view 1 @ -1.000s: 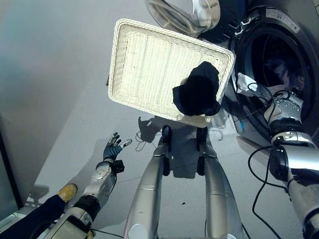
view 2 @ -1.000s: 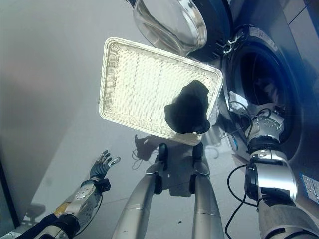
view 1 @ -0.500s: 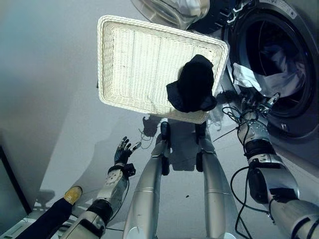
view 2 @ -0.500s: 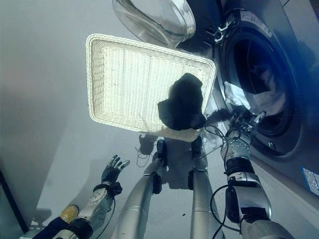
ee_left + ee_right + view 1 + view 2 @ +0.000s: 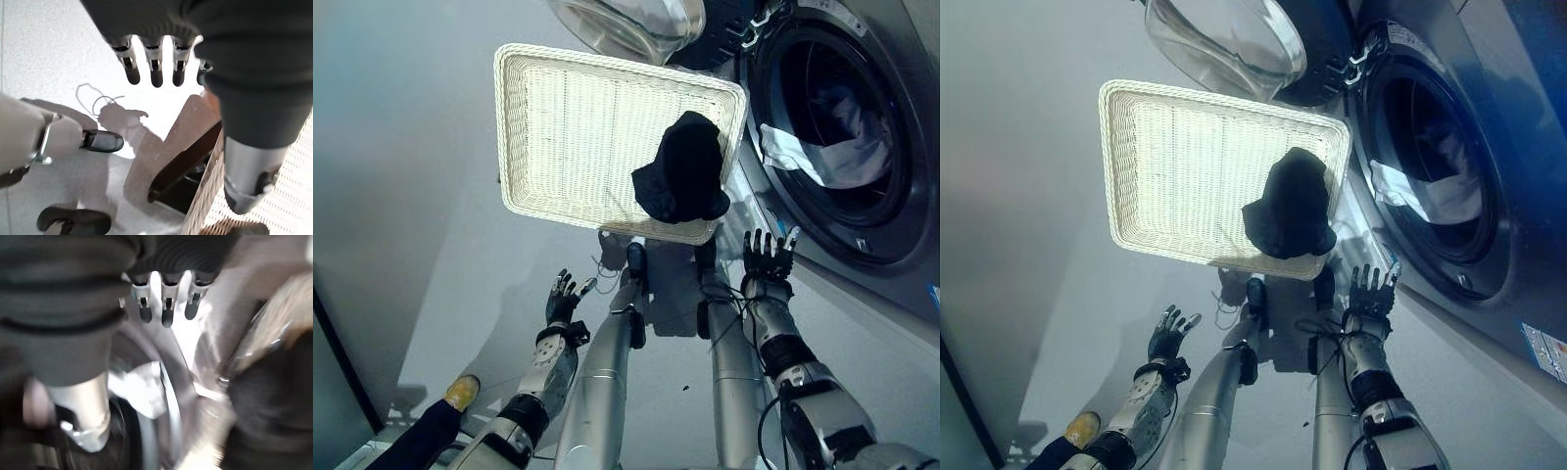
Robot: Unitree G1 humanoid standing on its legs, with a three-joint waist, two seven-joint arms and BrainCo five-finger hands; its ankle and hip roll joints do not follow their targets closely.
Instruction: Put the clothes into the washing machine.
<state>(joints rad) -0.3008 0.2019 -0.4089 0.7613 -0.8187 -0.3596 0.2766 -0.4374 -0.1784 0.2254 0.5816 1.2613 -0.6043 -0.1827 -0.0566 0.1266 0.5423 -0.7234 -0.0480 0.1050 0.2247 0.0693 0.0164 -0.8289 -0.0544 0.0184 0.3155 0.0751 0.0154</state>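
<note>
left hand (image 5: 564, 299): fingers spread, empty, low over the floor (image 5: 431, 196), well apart from the basket
basket (image 5: 568, 127): white wicker, ahead of both hands, between them, beside the washer
black cloth (image 5: 683, 171): in the basket at its washer-side corner, just ahead of the right hand, not touched
right hand (image 5: 768, 260): fingers straight and spread, empty, below the drum opening
washer (image 5: 862, 255): door (image 5: 1224, 39) swung open past the basket
white cloth (image 5: 822, 157): inside the drum, draped over its lip, ahead of the right hand
</note>
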